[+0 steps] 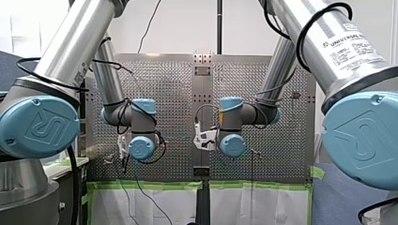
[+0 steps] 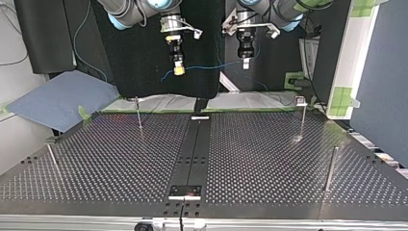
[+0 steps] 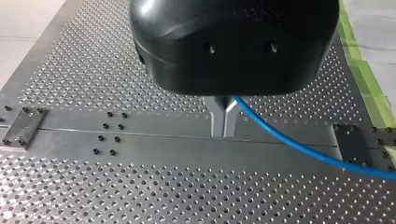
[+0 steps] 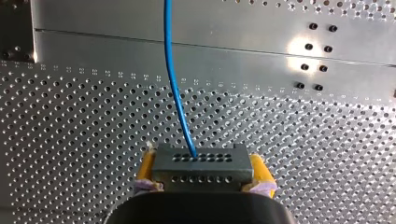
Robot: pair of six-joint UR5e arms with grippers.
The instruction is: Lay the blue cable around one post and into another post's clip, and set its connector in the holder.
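Between yellow pads (image 4: 146, 164), a seemingly metal, hole-dotted connector (image 4: 200, 169) trails blue cable (image 4: 173, 84).

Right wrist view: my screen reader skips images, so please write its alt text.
My right gripper, yellow-padded, is shut on a dark connector. The blue cable runs from the connector's holed face straight ahead above the perforated table.

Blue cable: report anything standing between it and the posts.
Nothing visible does. The blue cable hangs stretched between my right arm's jaws, shut on its connector, and my left arm's jaws, above the table; the posts stand free below.
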